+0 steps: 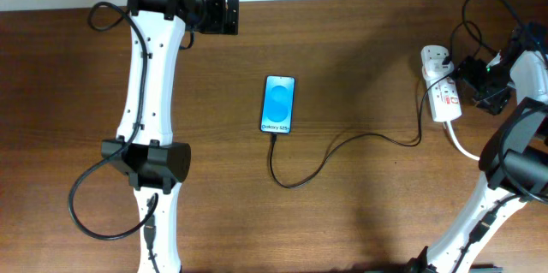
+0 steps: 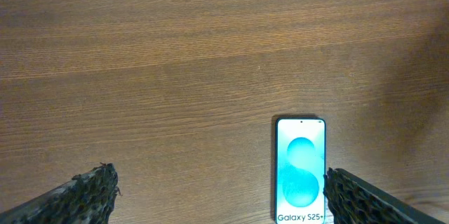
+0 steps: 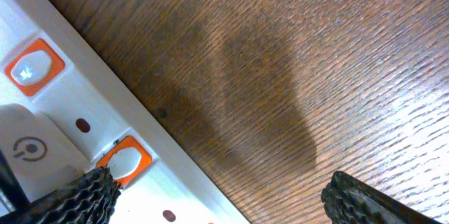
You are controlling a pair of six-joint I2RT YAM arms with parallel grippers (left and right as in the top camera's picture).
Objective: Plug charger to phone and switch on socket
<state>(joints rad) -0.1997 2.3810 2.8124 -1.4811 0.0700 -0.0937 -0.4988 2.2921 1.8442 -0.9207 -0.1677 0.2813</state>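
Phone (image 2: 301,171): between the left gripper's (image 2: 221,180) wide-open, empty fingers, near one; open table (image 2: 175,62) ahead.
Charger (image 1: 342,147): reaches Phone's end.
Socket (image 3: 151,182): edge under one finger of the wide-open, empty right gripper (image 3: 219,180); open table under the other.

Screen-up, the phone (image 2: 301,171) lies between the spread end effector (image 2: 219,185) fingers (image 2: 84,197)

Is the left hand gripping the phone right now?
No, the overhead view shows the left hand well away from the phone, with bare tabletop between them.
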